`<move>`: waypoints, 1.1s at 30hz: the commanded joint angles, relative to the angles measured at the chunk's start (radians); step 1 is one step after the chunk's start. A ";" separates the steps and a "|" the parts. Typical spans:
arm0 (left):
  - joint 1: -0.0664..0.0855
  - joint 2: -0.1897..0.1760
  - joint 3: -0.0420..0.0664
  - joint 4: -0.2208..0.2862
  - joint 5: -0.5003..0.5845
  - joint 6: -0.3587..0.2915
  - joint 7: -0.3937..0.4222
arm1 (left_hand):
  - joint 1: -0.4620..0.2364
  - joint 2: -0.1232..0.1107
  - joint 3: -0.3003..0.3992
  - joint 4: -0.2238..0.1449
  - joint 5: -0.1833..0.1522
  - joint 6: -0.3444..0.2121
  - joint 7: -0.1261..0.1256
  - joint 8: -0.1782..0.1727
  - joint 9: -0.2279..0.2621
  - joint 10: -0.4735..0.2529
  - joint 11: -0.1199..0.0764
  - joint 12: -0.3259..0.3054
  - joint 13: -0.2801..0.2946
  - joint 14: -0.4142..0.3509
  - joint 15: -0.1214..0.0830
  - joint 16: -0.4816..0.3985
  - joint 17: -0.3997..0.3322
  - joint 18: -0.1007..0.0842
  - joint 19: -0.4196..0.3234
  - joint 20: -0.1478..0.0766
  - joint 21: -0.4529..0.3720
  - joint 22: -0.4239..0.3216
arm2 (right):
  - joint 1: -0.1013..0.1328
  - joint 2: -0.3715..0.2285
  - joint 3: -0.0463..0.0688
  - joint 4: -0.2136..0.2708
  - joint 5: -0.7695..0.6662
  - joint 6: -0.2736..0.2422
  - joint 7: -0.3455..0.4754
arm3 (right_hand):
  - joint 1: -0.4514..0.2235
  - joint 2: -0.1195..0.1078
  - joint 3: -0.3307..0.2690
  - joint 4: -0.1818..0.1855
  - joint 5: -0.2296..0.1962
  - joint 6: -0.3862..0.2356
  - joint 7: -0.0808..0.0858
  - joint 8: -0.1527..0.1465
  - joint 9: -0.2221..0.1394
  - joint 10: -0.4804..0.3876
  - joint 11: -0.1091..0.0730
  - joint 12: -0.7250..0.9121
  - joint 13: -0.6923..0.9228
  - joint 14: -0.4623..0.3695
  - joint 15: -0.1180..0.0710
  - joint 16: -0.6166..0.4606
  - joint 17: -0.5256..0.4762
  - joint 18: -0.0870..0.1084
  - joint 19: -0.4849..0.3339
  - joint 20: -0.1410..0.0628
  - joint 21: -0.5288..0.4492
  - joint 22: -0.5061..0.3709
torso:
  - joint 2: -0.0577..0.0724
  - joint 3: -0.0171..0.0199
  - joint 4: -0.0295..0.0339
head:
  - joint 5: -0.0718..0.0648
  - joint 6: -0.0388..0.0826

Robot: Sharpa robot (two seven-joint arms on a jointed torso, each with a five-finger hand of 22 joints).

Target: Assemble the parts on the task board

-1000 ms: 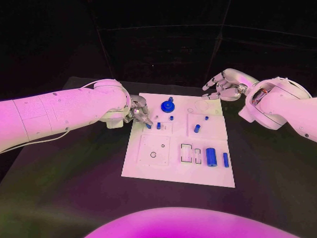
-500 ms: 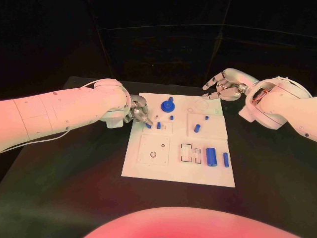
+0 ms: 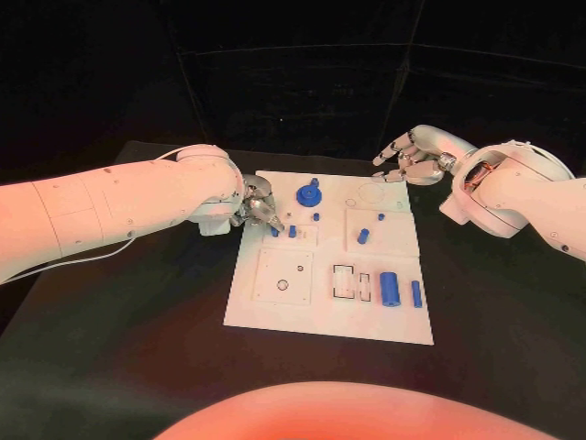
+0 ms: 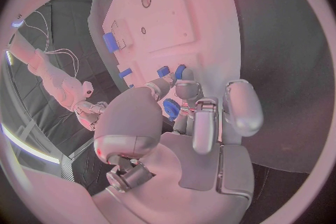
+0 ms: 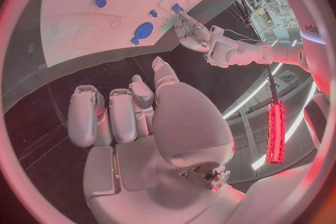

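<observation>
Left hand (image 3: 256,207): your fingers pinched a small blue part (image 3: 274,232) at the task board (image 3: 293,312) left edge | right hand (image 3: 412,158): hovered spread, empty (beyond the far corner) | tabletop (image 3: 134,321): board centred.

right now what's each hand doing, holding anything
Left hand: fingers at a small blue part on the board's edge; grip cannot be told.
Right hand: open, empty.

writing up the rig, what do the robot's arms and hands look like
Both arms are thick, smooth white shells with rounded joints. A thin pale cable trails beside the left arm. Each ends in a silver metallic many-fingered hand, left hand and right hand, with rounded segmented fingers.
</observation>
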 commanded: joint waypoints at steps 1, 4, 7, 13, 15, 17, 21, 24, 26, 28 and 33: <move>0.000 0.007 -0.001 -0.003 0.022 0.021 -0.005 | -0.012 0.000 -0.010 0.009 -0.007 0.008 0.000 0.005 0.000 0.005 -0.001 0.007 0.001 0.102 -0.006 -0.001 0.244 0.005 0.005 -0.005 0.006 0.002 | 0.002 0.001 0.001 0.000 0.001 0.002 0.008 | 0.003 0.006 -0.003 0.005 0.002 -0.002 -0.007 0.005 -0.001 -0.002 -0.004 -0.004 0.000 0.033 -0.006 -0.006 0.000 0.019 0.001 -0.005 -0.006 0.000 | 0.000 -0.0003 0.0010 | -0.001 0.000; 0.000 0.011 -0.001 -0.008 0.022 0.023 -0.007 | -0.014 0.001 -0.015 0.012 -0.007 0.009 0.000 0.005 0.000 0.005 -0.001 0.007 0.001 0.102 -0.007 -0.001 0.244 0.005 0.005 -0.005 0.006 0.002 | 0.002 0.002 0.001 0.000 0.001 0.003 0.008 | 0.003 0.006 -0.003 0.005 0.002 -0.002 -0.007 0.005 -0.001 -0.002 -0.004 -0.004 0.000 0.033 -0.006 -0.006 0.000 0.019 0.001 -0.005 -0.006 0.000 | 0.000 -0.0001 0.0007 | -0.002 -0.002; 0.000 0.014 -0.001 -0.014 0.023 0.024 -0.007 | -0.017 0.002 -0.019 0.015 -0.007 0.010 -0.001 0.005 0.000 0.005 -0.002 0.007 0.001 0.101 -0.007 -0.001 0.244 0.005 0.005 -0.006 0.006 0.002 | 0.002 0.004 0.001 -0.001 0.001 0.003 0.009 | 0.005 0.006 -0.004 0.005 0.002 -0.002 -0.007 0.005 -0.001 -0.004 -0.004 -0.006 -0.002 0.033 -0.006 -0.007 -0.001 0.019 0.000 -0.005 -0.007 -0.002 | 0.000 -0.0001 0.0001 | -0.002 -0.001; 0.000 0.016 -0.001 -0.028 0.023 0.028 -0.005 | -0.034 0.000 -0.042 0.032 -0.007 0.010 0.000 0.004 0.001 0.002 -0.001 0.006 -0.003 0.101 -0.008 -0.002 0.242 0.005 0.005 -0.007 0.005 0.001 | 0.002 0.005 0.001 -0.002 0.001 0.003 0.009 | 0.005 0.006 -0.004 0.005 0.002 -0.002 -0.007 0.005 -0.001 -0.004 -0.004 -0.006 -0.002 0.033 -0.006 -0.007 -0.001 0.019 0.000 -0.005 -0.007 -0.002 | 0.000 -0.0004 0.0010 | -0.003 -0.002; 0.000 0.016 -0.001 -0.030 0.024 0.028 -0.005 | -0.048 -0.004 -0.063 0.044 -0.007 0.011 0.001 0.005 0.001 0.001 0.000 0.006 -0.003 0.101 -0.007 -0.002 0.242 0.005 0.005 -0.007 0.004 0.001 | 0.002 0.005 0.001 -0.002 0.001 0.003 0.009 | 0.005 0.006 -0.004 0.005 0.002 -0.002 -0.007 0.005 -0.001 -0.004 -0.004 -0.006 -0.002 0.033 -0.006 -0.007 -0.001 0.019 0.000 -0.005 -0.007 -0.002 | 0.000 -0.0005 0.0011 | -0.003 -0.001; 0.000 0.015 -0.001 -0.032 0.024 0.027 -0.004 | -0.063 -0.009 -0.087 0.057 -0.008 0.012 0.001 0.005 0.002 0.000 0.000 0.007 -0.003 0.101 -0.007 -0.002 0.242 0.005 0.005 -0.006 0.004 0.001 | 0.002 0.005 0.001 -0.002 0.001 0.003 0.009 | 0.005 0.006 -0.004 0.005 0.002 -0.002 -0.007 0.005 -0.001 -0.004 -0.004 -0.006 -0.002 0.033 -0.006 -0.007 -0.001 0.019 0.000 -0.005 -0.007 -0.002 | 0.000 -0.0005 0.0013 | -0.004 -0.001; 0.000 0.009 -0.001 -0.031 0.024 0.014 0.002 | -0.113 -0.043 -0.175 0.096 -0.009 0.013 0.002 0.004 0.003 -0.001 0.003 0.009 -0.003 0.101 -0.007 -0.003 0.241 0.005 0.005 -0.006 0.004 0.003 | 0.002 0.006 0.001 -0.003 0.001 0.003 0.009 | 0.005 0.006 -0.004 0.005 0.002 -0.002 -0.007 0.005 -0.001 -0.004 -0.004 -0.006 -0.002 0.033 -0.006 -0.007 -0.001 0.019 0.000 -0.005 -0.007 -0.002 | -0.001 -0.0007 0.0016 | -0.005 -0.001; 0.000 0.004 -0.001 -0.028 0.024 -0.003 0.010 | -0.130 -0.060 -0.232 0.117 -0.011 0.013 0.000 0.004 0.003 -0.002 -0.001 0.011 -0.002 0.101 -0.009 -0.003 0.241 0.005 0.006 -0.008 0.004 0.004 | 0.002 0.006 0.001 -0.004 0.001 0.003 0.010 | 0.005 0.006 -0.004 0.005 0.002 -0.002 -0.007 0.005 -0.001 -0.004 -0.004 -0.006 -0.002 0.033 -0.006 -0.007 -0.001 0.019 0.000 -0.005 -0.007 -0.002 | 0.000 -0.0010 0.0012 | -0.005 0.001; 0.000 0.000 -0.001 -0.026 0.028 -0.018 0.016 | -0.135 -0.066 -0.266 0.131 -0.012 0.012 -0.002 0.003 0.004 -0.003 -0.004 0.012 -0.002 0.101 -0.010 -0.003 0.240 0.005 0.006 -0.011 0.003 0.004 | 0.002 0.007 0.001 -0.004 0.001 0.003 0.010 | 0.005 0.006 -0.004 0.005 0.002 -0.002 -0.007 0.005 -0.001 -0.004 -0.004 -0.006 -0.002 0.033 -0.006 -0.007 -0.001 0.019 0.000 -0.005 -0.007 -0.002 | -0.001 -0.0007 0.0009 | -0.005 0.001; 0.000 -0.003 -0.001 -0.023 0.032 -0.040 0.028 | -0.135 -0.065 -0.293 0.144 -0.012 0.010 -0.004 0.003 0.005 -0.004 -0.004 0.011 -0.003 0.100 -0.013 -0.003 0.240 0.005 0.006 -0.012 0.002 0.003 | 0.002 0.007 0.001 -0.005 0.001 0.002 0.009 | 0.005 0.006 -0.004 0.005 0.002 -0.002 -0.007 0.005 -0.001 -0.004 -0.004 -0.006 -0.002 0.033 -0.006 -0.007 -0.001 0.019 0.000 -0.005 -0.007 -0.002 | -0.001 -0.0009 0.0010 | -0.005 0.001; -0.001 -0.013 -0.001 -0.014 0.036 -0.125 0.085 | -0.134 -0.062 -0.355 0.183 -0.012 -0.002 -0.003 0.001 0.007 -0.012 -0.005 0.007 -0.011 0.101 -0.015 -0.002 0.241 0.005 0.007 -0.017 0.000 0.002 | 0.002 0.007 0.001 -0.006 0.001 -0.001 0.008 | 0.006 0.008 -0.004 0.006 0.004 -0.003 -0.007 0.005 -0.001 -0.005 -0.004 -0.007 -0.004 0.033 -0.006 -0.008 -0.002 0.020 -0.001 -0.005 -0.008 -0.004 | -0.001 -0.0006 0.0012 | -0.006 0.003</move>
